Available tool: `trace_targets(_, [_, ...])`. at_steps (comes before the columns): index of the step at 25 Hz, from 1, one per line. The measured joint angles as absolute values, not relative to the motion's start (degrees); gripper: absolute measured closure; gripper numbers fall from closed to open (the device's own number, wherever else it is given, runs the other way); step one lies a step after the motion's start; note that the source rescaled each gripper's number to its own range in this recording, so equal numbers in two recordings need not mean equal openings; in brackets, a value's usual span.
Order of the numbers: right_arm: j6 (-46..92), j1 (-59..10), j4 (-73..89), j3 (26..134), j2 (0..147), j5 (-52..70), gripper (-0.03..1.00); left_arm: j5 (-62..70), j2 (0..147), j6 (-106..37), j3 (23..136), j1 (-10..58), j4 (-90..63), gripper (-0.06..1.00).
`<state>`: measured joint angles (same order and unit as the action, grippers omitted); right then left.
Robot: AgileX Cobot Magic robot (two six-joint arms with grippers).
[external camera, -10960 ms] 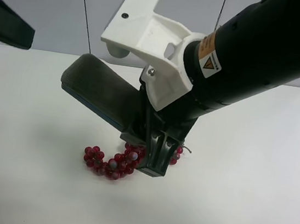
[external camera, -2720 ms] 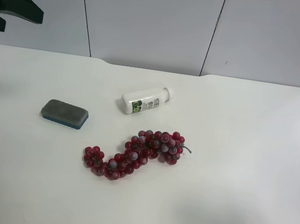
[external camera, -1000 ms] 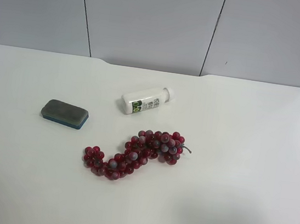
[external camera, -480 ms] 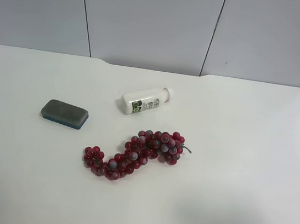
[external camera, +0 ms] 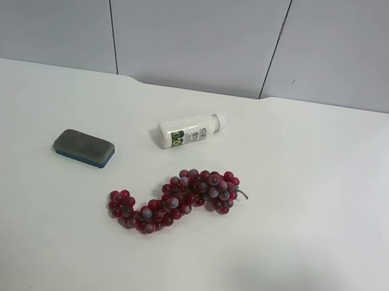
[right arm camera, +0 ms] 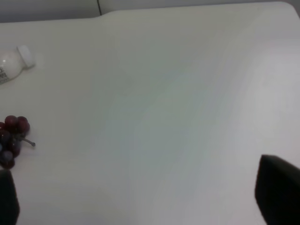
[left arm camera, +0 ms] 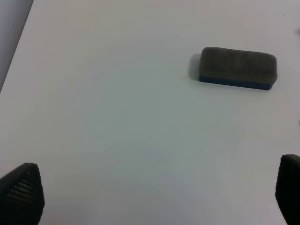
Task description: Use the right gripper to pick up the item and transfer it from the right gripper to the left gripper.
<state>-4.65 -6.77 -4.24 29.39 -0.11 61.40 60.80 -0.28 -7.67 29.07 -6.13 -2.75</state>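
Looking down from the high camera, you have a white worktop (external camera: 294, 259) with three things on it and neither arm in that view. Nearest the camera lies the string of dark red grapes (external camera: 173, 200), curving from a lower clump up to a fuller clump with a short stem at its end. Just beyond it and off toward the view's left sits the item (external camera: 84, 147), a rounded block lying flat with its dark grey felt side up and a thin blue base touching the worktop; it is apart from the grapes and nothing holds it. Farther back, near the middle, a white bottle (external camera: 188, 132) lies on its side, its cap pointing to the view's right and slightly toward the pale panelled wall (external camera: 196, 24) behind the worktop.

From the left wrist camera you see the left gripper (left arm camera: 154, 194) only as two black fingertips (left arm camera: 21, 192) at opposite corners of the picture, so its jaws stand wide apart and hold nothing. The item (left arm camera: 238, 68) lies well ahead of them on bare worktop, untouched.

From the right wrist camera the right gripper (right arm camera: 143, 194) likewise shows just two dark fingertips (right arm camera: 276, 187) at the picture's edges, jaws spread wide and empty over bare worktop. Beyond them you can make out the stem end of the grapes (right arm camera: 11, 136) and the capped end of the bottle (right arm camera: 16, 58) at the frame's edge.
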Motion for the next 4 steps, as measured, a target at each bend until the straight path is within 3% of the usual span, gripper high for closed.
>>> trace_targets(4, [-4.6,-6.8,-4.2,29.4,-0.1,61.4,-0.03,60.8,-0.3,-7.7,29.1,-6.1,-2.8,-0.06])
